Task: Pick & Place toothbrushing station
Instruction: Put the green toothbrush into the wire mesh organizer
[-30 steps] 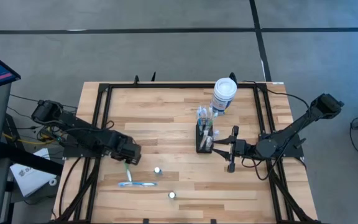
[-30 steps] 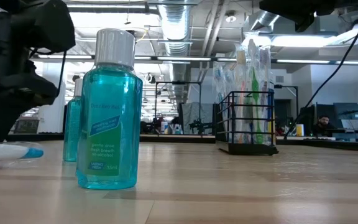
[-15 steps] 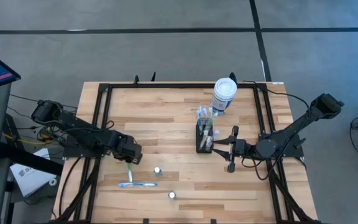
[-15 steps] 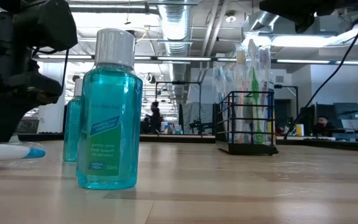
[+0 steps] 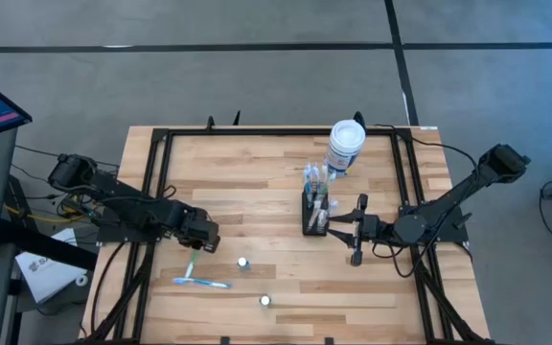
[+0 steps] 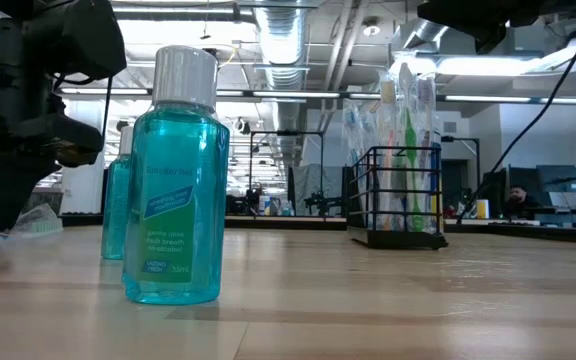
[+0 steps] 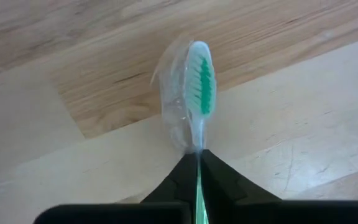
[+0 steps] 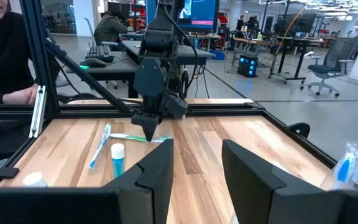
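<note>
While the left end effector (image 5: 195,251) sits over the left part of the wooden surface (image 5: 257,182), its fingers are pinched together on the handle of a green toothbrush (image 7: 201,93), whose bristled head in a clear wrapper sticks out past the fingertips. Another toothbrush (image 5: 202,282), blue-tipped, lies flat on the surface just beside it. The right end effector (image 5: 336,227) is held high at the right, its fingers (image 8: 160,171) spread apart and holding nothing, just beside the toothbrushing station (image 5: 313,213). That black wire caddy stands upright right of centre, with toothbrushes upright in it, near a white canister (image 5: 345,146) at the far edge. Two small blue mouthwash bottles (image 6: 175,180) stand toward the near edge. From table height the left end effector's tip is cut off at the picture's edge, and a person (image 8: 5,56) sits beyond the surface.
</note>
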You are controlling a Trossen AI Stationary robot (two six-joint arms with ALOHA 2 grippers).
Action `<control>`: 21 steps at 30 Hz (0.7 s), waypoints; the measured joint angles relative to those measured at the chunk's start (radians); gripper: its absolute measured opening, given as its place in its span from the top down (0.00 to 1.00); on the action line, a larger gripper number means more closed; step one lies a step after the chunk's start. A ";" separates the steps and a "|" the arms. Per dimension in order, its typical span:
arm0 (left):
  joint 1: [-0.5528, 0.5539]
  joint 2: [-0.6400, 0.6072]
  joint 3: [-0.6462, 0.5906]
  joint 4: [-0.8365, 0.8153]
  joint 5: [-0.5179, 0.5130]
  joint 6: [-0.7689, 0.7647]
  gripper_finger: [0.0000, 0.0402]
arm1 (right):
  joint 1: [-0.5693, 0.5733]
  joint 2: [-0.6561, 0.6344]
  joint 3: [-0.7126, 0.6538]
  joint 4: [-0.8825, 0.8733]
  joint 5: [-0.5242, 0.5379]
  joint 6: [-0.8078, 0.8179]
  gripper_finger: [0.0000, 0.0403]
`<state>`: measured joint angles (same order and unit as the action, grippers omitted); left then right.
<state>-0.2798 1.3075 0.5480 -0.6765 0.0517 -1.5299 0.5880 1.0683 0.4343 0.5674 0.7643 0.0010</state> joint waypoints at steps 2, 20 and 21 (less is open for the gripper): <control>0.000 0.000 0.000 0.001 -0.002 0.000 0.99 | 0.000 0.000 0.000 0.000 0.000 0.000 0.69; 0.002 -0.021 0.037 0.019 -0.217 0.038 1.00 | 0.000 0.000 0.000 0.000 0.000 0.001 0.69; -0.001 -0.034 0.038 0.019 -0.241 0.043 1.00 | 0.000 0.000 0.000 0.000 0.000 0.001 0.69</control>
<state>-0.2806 1.2732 0.5860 -0.6576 -0.1895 -1.4871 0.5880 1.0682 0.4343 0.5674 0.7643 0.0020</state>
